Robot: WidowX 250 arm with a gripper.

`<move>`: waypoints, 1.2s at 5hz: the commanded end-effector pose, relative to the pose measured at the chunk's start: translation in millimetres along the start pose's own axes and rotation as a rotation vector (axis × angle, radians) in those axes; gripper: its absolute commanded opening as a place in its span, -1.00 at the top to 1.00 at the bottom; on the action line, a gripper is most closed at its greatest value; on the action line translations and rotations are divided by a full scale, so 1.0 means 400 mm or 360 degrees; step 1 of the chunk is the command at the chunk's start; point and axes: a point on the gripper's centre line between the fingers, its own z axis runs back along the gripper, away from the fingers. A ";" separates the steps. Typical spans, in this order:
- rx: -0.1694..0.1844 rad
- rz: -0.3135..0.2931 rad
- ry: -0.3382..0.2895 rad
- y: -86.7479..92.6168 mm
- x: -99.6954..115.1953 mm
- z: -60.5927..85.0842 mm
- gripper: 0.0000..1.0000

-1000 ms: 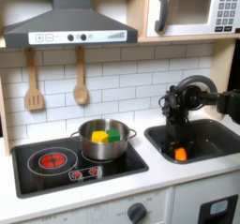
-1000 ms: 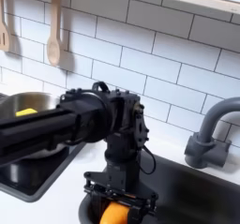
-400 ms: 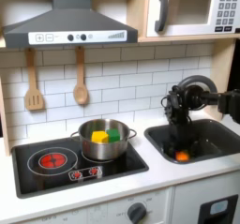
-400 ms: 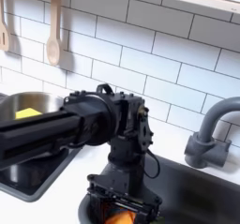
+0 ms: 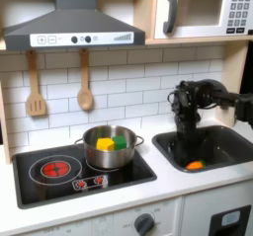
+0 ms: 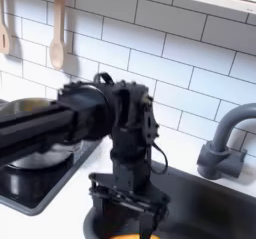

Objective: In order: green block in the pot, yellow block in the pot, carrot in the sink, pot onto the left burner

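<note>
steel catches the eye first: the pot [image 5: 109, 148] sits on the right side of the black cooktop [image 5: 40, 184] in the first exterior view, and both the yellow block [image 5: 103, 142] and the green block [image 5: 120, 141] lie inside it, side by side, yellow toward the first exterior view's left. in the second exterior view the pot [image 6: 22, 143] shows partly behind the black arm [image 6: 60, 118], at the second exterior view's left edge.

the dark sink [image 5: 225, 142] holds the carrot [image 5: 194, 165], which lies on the basin floor near the front wall. the gripper [image 6: 124, 200] hangs just above it in the second exterior view, jaws spread wide and holding nothing, with a sliver of orange [image 6: 124, 237] at the bottom edge below them. the grey faucet [image 6: 224, 141] curves up at the second exterior view's right.

the left burner [image 5: 54, 167] glows red with nothing on it. two wooden utensils [image 5: 85, 86] hang on the white tile wall under the grey hood [image 5: 69, 25]. the microwave [image 5: 203, 8] up top shows a display i read as 01:30, though it is small and blurry.
</note>
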 end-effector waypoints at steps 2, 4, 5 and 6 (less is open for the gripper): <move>-0.0061 0.0095 -0.0143 0.075 0.015 0.133 -1.00; -0.0069 0.0203 -0.0187 0.147 0.031 0.182 -1.00; -0.0049 0.0210 -0.0212 0.168 0.052 0.203 -1.00; -0.0047 0.0250 -0.0209 0.193 0.080 0.204 -1.00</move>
